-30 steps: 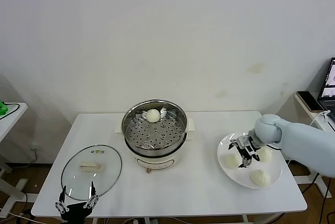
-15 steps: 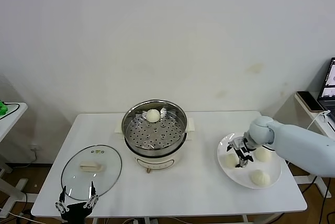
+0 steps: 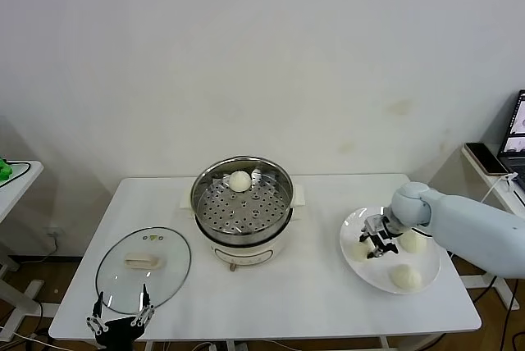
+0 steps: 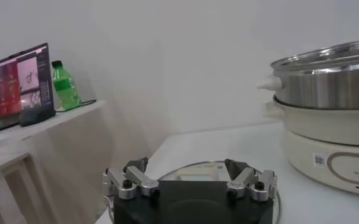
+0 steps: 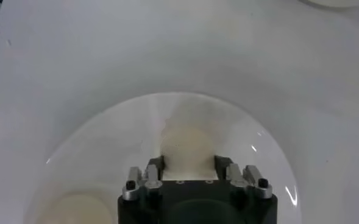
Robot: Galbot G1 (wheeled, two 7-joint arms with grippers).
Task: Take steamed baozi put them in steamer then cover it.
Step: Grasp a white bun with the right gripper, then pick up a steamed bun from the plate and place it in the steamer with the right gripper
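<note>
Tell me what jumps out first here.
The shiny round steel steamer pot at table centre holds one cream-white bun. The right gripper is over the flat white plate, fingers straddling one of three buns. A glass lid lies by the parked left gripper.

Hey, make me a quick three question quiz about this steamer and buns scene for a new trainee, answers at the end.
1. How many baozi lie in the steamer?
2. True or false: the glass lid covers the steamer.
3. Which gripper is at the plate: A left, B right?

Key:
1. One baozi in the steamer; three sit on the plate.
2. False; it lies on the table, near the left gripper.
3. B; the right gripper straddles the leftmost plate baozi.
</note>
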